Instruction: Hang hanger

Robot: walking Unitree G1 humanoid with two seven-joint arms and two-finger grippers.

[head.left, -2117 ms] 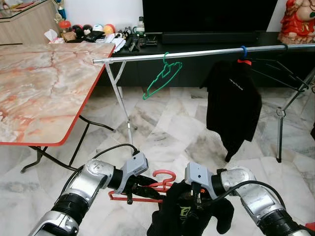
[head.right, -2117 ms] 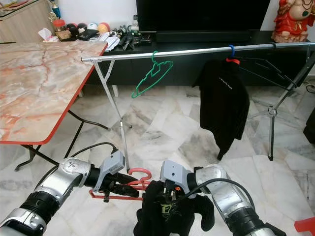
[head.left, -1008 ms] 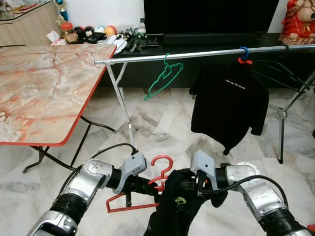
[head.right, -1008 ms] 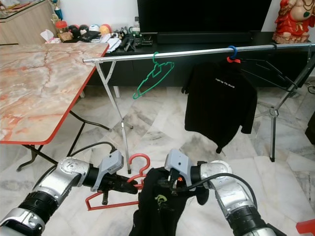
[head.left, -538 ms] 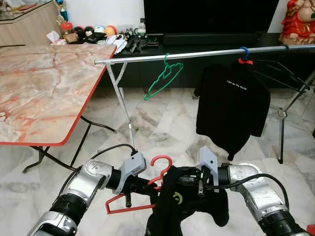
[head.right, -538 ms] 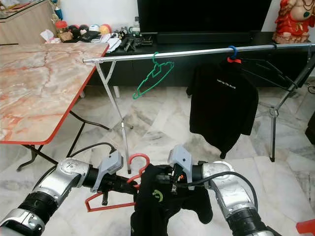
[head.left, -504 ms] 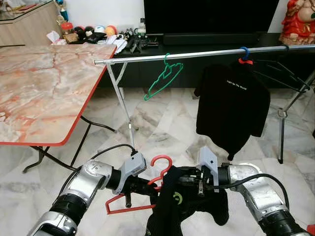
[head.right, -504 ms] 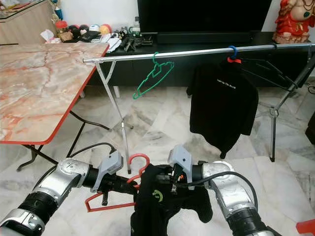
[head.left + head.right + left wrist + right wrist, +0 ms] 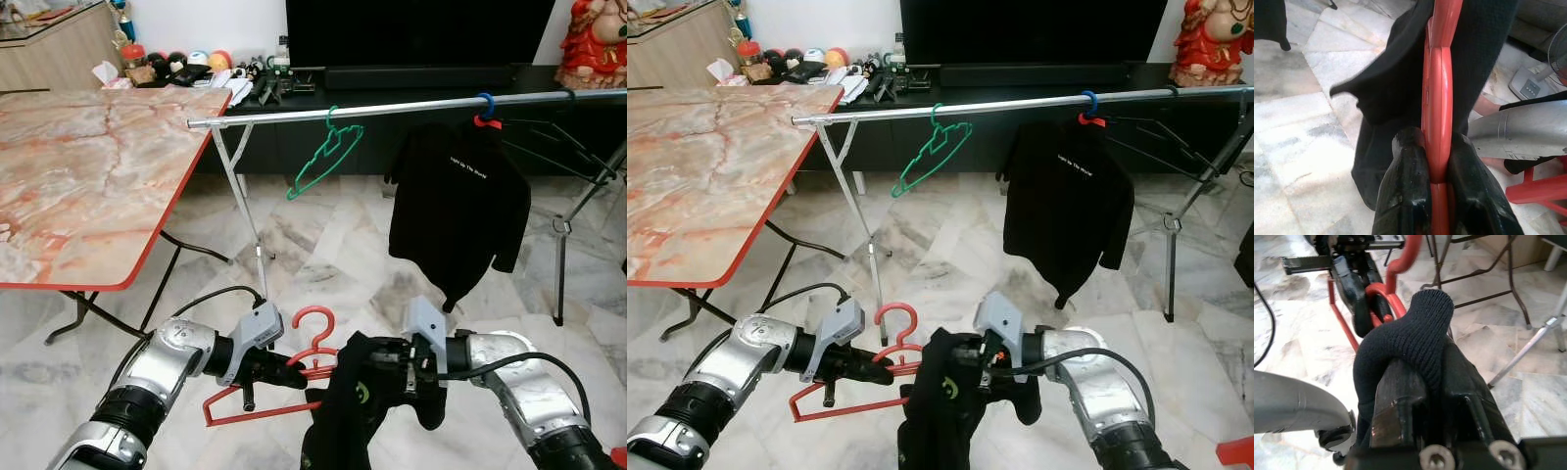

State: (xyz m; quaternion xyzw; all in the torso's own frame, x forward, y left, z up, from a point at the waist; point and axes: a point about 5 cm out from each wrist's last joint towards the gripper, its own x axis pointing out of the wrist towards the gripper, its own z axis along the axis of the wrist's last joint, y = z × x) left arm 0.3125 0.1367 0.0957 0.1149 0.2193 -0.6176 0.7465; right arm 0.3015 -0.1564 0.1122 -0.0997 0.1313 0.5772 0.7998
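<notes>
Presently my left pincer is clamped on the red hanger at its neck, low and well short of the rail. My right pincer pinches the black garment beside it. I judge the hanger light and stiff, the cloth limp and slippery; hold the neck.

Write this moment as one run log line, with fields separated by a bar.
stage: garment coming off hanger | left gripper: shut on red hanger | right gripper: shut on black garment | rail: not yet reached
</notes>
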